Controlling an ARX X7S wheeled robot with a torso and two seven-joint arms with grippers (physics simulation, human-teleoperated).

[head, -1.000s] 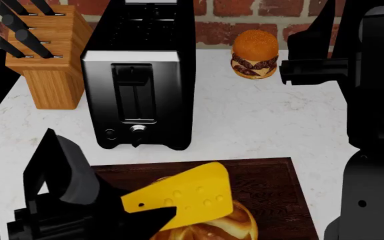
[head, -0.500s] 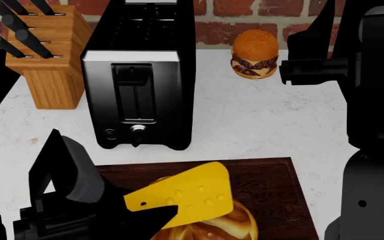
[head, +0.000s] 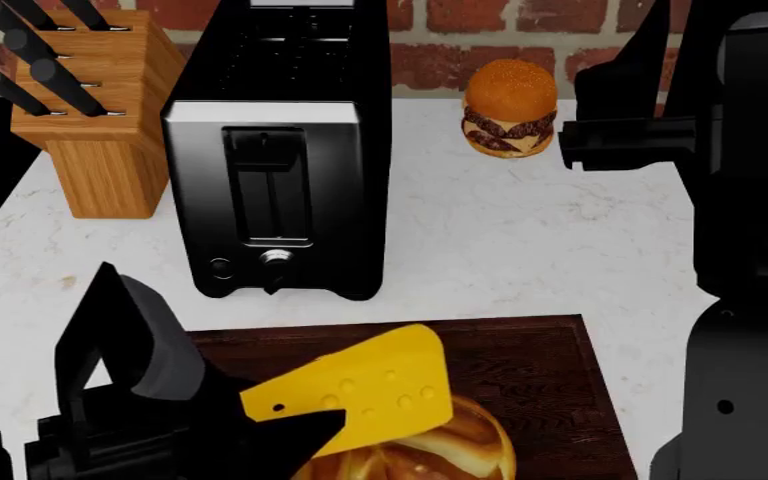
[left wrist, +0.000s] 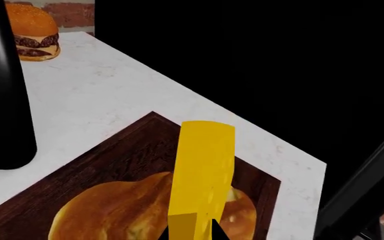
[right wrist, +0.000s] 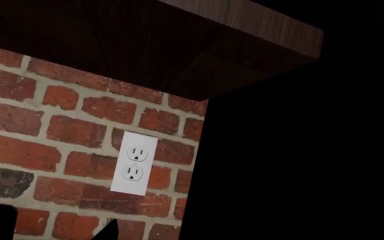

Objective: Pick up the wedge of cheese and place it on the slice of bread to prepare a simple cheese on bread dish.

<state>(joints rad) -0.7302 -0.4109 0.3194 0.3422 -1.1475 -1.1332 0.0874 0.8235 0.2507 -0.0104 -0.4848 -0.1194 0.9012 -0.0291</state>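
The wedge of cheese [head: 357,392] is bright yellow with small holes. My left gripper [head: 307,432] is shut on its narrow end and holds it tilted just over the slice of bread [head: 458,448], a glossy golden-brown loaf on a dark wooden board [head: 538,365]. In the left wrist view the cheese [left wrist: 202,170] stands between my fingertips [left wrist: 217,232], with the bread [left wrist: 108,212] right beneath it; I cannot tell if they touch. My right gripper [head: 618,130] is raised at the far right, away from both, and looks open and empty; its wrist view shows one fingertip [right wrist: 108,230].
A black toaster [head: 284,150] stands behind the board. A wooden knife block [head: 91,120] is at the back left. A small burger [head: 508,108] sits at the back by the brick wall [head: 491,25]. The right wrist view faces a wall outlet [right wrist: 133,163].
The cheese has shifted slightly left and down toward the bread with my left gripper. The right arm has not moved.
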